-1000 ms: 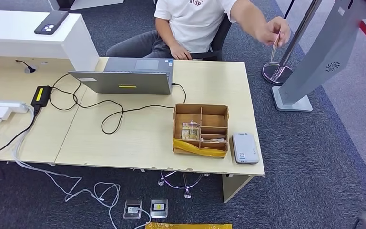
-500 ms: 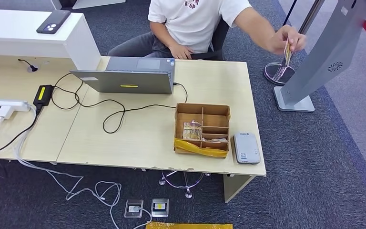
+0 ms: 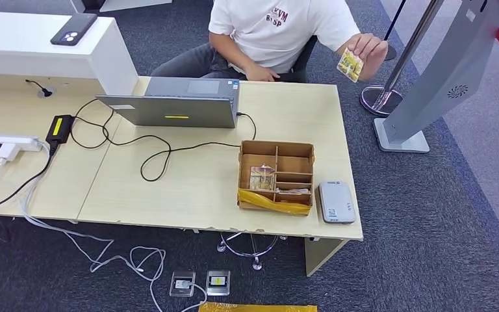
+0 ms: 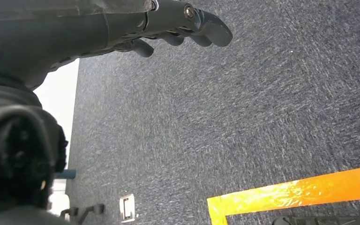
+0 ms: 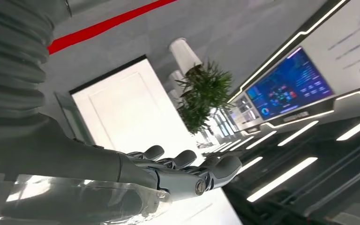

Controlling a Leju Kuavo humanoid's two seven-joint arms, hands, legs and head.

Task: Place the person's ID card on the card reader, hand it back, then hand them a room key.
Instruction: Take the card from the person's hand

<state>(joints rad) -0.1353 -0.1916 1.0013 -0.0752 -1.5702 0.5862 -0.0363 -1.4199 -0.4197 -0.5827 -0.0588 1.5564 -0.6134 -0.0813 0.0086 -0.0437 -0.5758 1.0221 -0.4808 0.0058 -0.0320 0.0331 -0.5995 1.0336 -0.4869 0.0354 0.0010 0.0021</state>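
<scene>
head: person's hand holds ID card up at 1 o'clock; reader at 5 | left wrist: left hand empty, fingers loosely extended | right wrist: right hand empty, spread | card likely thin, stiff, slick; pinch free edge

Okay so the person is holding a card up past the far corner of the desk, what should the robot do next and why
Probably raise the right hand toward the ID card. The person's hand holds the card up beyond the desk's far right corner, on the robot's right. The right hand looks empty with fingers extended, and the card reader near the front right corner has nothing on it.
</scene>
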